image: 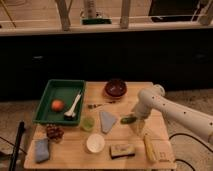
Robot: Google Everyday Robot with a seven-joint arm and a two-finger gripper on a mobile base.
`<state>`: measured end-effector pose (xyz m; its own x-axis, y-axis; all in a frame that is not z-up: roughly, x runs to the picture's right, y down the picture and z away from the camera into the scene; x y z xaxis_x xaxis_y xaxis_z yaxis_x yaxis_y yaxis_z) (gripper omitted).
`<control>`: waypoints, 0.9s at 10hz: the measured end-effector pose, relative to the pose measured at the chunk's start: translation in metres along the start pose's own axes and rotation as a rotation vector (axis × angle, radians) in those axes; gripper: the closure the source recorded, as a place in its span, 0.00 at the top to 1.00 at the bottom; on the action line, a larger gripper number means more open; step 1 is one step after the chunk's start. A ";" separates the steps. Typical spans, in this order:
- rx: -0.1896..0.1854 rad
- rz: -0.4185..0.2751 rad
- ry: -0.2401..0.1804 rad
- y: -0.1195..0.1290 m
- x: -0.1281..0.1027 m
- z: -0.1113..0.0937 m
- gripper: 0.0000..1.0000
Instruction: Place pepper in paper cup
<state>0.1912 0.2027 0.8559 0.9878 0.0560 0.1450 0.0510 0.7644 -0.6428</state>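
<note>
Gripper (134,121), spread or pinching I cannot tell, sits at the 3 o'clock end of the pepper (126,120), which lies at 2 o'clock from the cup (95,143); probably light, firm and slick, it is best pinched mid-length.

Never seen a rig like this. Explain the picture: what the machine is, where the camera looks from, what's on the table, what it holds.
This is a robot's white arm, reaching in from the right. One camera looks down on the table; its mount is unknown. The gripper is low at the green pepper; whether it holds it is unclear. The white paper cup stands nearer the front. Also there: a green tray, a red bowl, a small green cup.
</note>
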 end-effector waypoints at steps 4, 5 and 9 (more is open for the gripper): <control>0.000 -0.022 0.003 -0.003 -0.006 -0.001 0.24; -0.002 -0.024 0.003 -0.004 -0.007 -0.002 0.14; -0.007 -0.048 -0.004 -0.007 -0.011 -0.006 0.00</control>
<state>0.1806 0.1931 0.8546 0.9837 0.0218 0.1786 0.0994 0.7617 -0.6403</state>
